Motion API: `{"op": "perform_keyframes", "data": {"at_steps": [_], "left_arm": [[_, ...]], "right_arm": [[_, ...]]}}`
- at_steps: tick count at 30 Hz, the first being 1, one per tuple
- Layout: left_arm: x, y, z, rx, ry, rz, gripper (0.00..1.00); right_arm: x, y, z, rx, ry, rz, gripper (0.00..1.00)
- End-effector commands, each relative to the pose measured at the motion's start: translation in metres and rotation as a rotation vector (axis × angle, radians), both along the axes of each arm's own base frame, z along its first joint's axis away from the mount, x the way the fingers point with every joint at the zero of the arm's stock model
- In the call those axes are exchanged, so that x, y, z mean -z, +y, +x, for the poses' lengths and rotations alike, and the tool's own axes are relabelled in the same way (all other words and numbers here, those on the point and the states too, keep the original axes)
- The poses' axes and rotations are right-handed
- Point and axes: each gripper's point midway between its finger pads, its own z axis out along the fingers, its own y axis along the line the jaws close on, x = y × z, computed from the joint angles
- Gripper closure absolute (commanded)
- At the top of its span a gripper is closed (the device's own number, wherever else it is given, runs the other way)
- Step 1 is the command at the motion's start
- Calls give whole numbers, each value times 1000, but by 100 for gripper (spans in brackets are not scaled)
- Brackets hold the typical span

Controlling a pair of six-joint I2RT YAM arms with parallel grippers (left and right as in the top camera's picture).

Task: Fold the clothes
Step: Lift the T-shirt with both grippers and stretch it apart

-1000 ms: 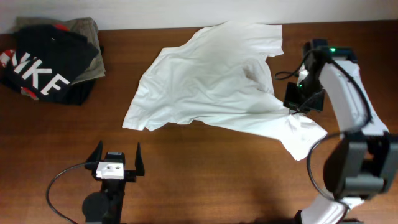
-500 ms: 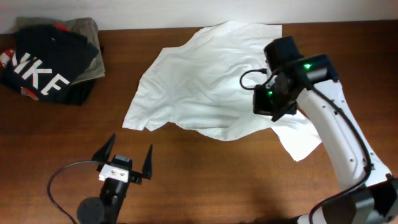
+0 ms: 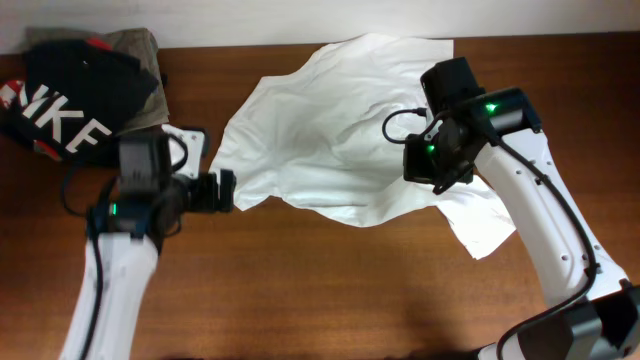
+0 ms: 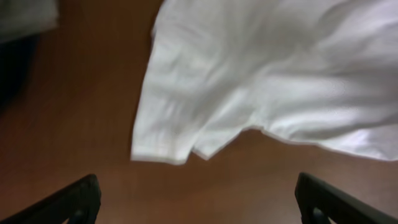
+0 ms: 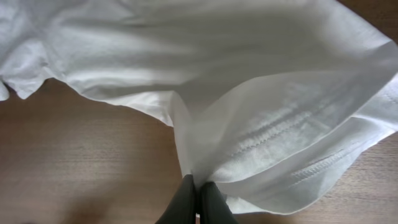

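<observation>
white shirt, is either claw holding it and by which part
The right claw pinches the white shirt by a bunched, hemmed edge. The left claw is open and holds nothing.

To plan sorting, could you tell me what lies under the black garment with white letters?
Beneath the black garment an olive-grey fabric garment shows at the far corner; anything else underneath is covered.

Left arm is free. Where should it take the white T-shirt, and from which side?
Grip the sleeve hem of the white T-shirt, the corner nearest the open left gripper. Come from the bare-wood side, low over the table: that hem lies flat with its free edge facing the gripper, so one finger can probably slide under.
</observation>
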Motion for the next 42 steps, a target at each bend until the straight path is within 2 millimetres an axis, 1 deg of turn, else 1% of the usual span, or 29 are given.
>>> {"op": "perform_keyframes", "data": {"at_steps": [1, 2, 5, 6, 9, 12, 13, 14, 17, 18, 20, 21, 22, 24, 28, 29, 30, 31, 33, 35, 36, 38, 41, 42], "left_arm": [[16, 21, 31, -176, 131, 31, 1], [27, 20, 37, -176, 147, 31, 1], [60, 21, 36, -177, 249, 43, 1], [73, 25, 38, -186, 276, 60, 1], [107, 49, 44, -246, 334, 134, 1], [126, 62, 45, -298, 374, 94, 1], [132, 65, 44, -306, 393, 69, 19], [134, 66, 43, -309, 403, 53, 28], [143, 62, 44, -297, 422, -10, 28], [148, 57, 45, -283, 430, -38, 28], [150, 50, 46, -243, 433, -66, 28], [152, 46, 46, -224, 437, -82, 26], [153, 46, 45, -225, 440, -82, 23], [156, 46, 44, -225, 449, -82, 23], [162, 46, 42, -226, 468, -82, 25], [165, 46, 42, -226, 475, -82, 26], [169, 45, 40, -226, 487, -82, 30], [174, 45, 38, -227, 504, -82, 31], [181, 45, 35, -227, 527, -82, 32], [181, 45, 35, -227, 528, -82, 32], [181, 45, 36, -227, 524, -82, 34], [181, 45, 37, -227, 520, -82, 44], [181, 45, 37, -227, 521, -82, 80], [181, 45, 37, -227, 520, -82, 88]], "right_arm": [[-11, 3, -3, -3, -22, 22, 96], [-11, 3, -3, -3, -23, 22, 96], [-12, 3, -2, -3, -27, 23, 96], [-11, 3, -2, -3, -26, 22, 96], [-11, 3, -4, -3, -20, 21, 96], [-11, 3, -5, -3, -16, 20, 96], [-11, 3, -5, -3, -16, 20, 96], [-11, 3, -4, -3, -16, 20, 96], [-11, 3, -4, -3, -16, 20, 96], [-11, 3, -4, -3, -16, 20, 96], [-11, 3, -5, -3, -15, 20, 96], [-10, 3, -5, -3, -14, 19, 96], [-10, 3, -5, -3, -12, 19, 96], [-8, 2, -6, -2, -7, 16, 96], [-5, 1, -8, -2, 2, 11, 96], [-5, 1, -7, -2, 2, 11, 96], [-5, 1, -7, -2, 2, 11, 96], [-5, 1, -7, -2, 2, 11, 96], [-5, 1, -7, -2, 2, 11, 96], [-5, 1, -7, -2, 2, 11, 96], [-5, 1, -7, -2, 1, 12, 96], [-5, 1, -7, -2, 1, 12, 96], [-5, 1, -7, -2, 0, 12, 96], [-5, 1, -7, -2, -1, 12, 96]]}}
